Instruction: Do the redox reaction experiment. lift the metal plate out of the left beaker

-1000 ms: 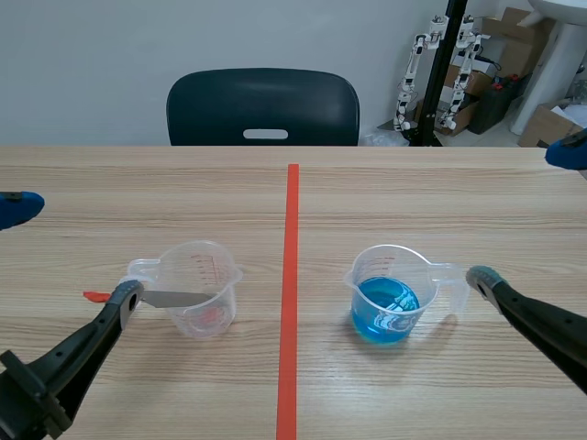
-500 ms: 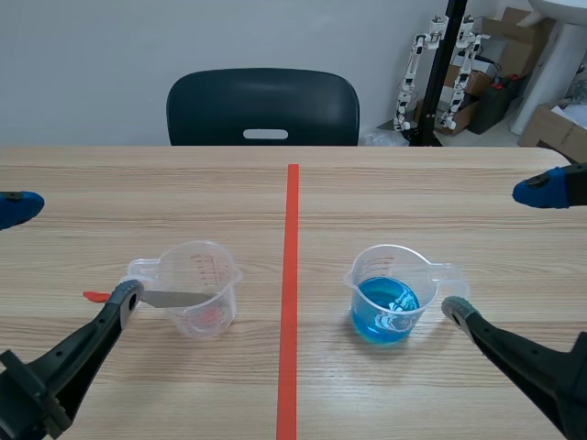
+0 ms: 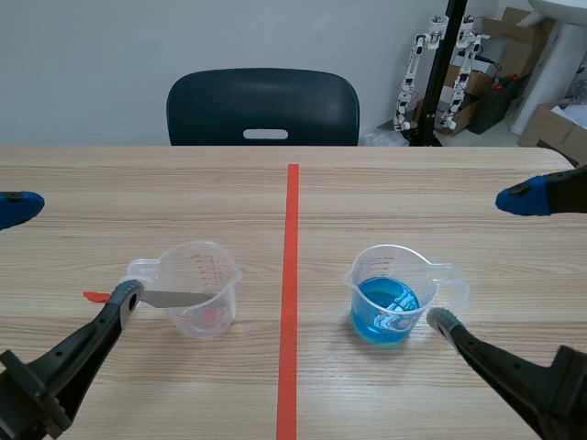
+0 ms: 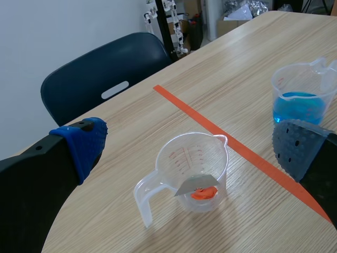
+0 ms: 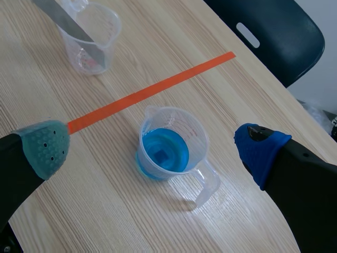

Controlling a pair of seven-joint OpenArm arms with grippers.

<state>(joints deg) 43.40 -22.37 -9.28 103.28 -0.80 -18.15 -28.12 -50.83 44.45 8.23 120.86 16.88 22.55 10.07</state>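
- Nearest, the left fingers (image 4: 80, 141): spread wide, holding nothing, one on each side of the left beaker (image 4: 179, 153).
- In that beaker, the metal plate (image 4: 197, 184): leaning on the wall, lower end in an orange-red residue (image 4: 203, 194), upper end sticking out past the rim on the handle side.
- Closing too low would probably pinch the wall or handle together with the plate, then drag or tip the light plastic beaker and spill the residue.
- Could well slip too: thin, smooth, perhaps wet metal, caught only by an edge between soft pads; would drop back in and splash.
- Pulling sideways instead of along the plate's slant risks scraping the rim and toppling the beaker.
- Further over, the right fingers (image 5: 45, 147): also wide apart and gripping nothing, flanking the right beaker (image 5: 198, 134) of blue liquid (image 5: 164, 152); any stray move there could knock it and slosh the liquid.
- For room: near edge of the desk (image 3: 413, 183) hidden under the arms, so cannot tell how close.
- Between the beakers, a broad stretch of wood split by the orange tape line (image 3: 292, 293); beakers well apart.
- Above the left beaker, nothing seen in the way of a straight lift.
- Beyond, more desk up to its far edge, then a dark chair (image 3: 263, 105) just behind.
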